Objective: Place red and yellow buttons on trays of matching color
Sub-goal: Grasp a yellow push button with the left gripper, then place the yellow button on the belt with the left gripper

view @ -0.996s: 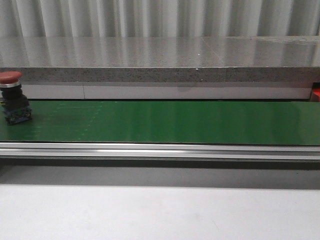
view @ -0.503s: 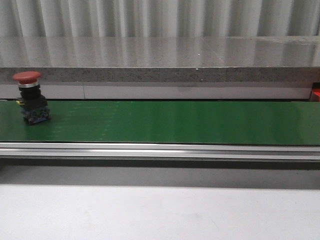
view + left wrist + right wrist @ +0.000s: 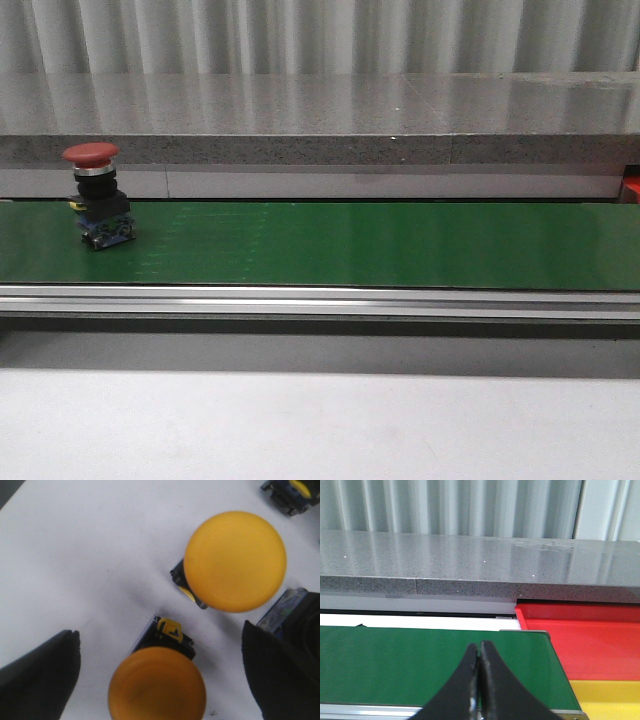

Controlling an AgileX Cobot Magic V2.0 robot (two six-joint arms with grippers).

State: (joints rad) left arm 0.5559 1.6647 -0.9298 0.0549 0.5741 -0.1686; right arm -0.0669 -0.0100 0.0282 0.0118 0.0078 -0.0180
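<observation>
A red button (image 3: 94,190) with a black and blue base stands upright at the left end of the green conveyor belt (image 3: 380,245). In the left wrist view my left gripper (image 3: 160,672) is open, its black fingers wide apart on either side of a yellow button (image 3: 157,684) standing on a white surface. A second yellow button (image 3: 235,561) stands just beyond it. In the right wrist view my right gripper (image 3: 480,652) is shut and empty over the belt's end, with the red tray (image 3: 580,642) and yellow tray (image 3: 607,697) beside it.
A grey stone ledge (image 3: 320,120) runs behind the belt, and an aluminium rail (image 3: 320,300) along its front. The base of another button (image 3: 292,495) shows at the corner of the left wrist view. A sliver of the red tray (image 3: 632,188) peeks in at the right.
The red button has travelled to the right along the belt, from the frame's left edge to a little further in. No gripper shows in the earlier frames.
</observation>
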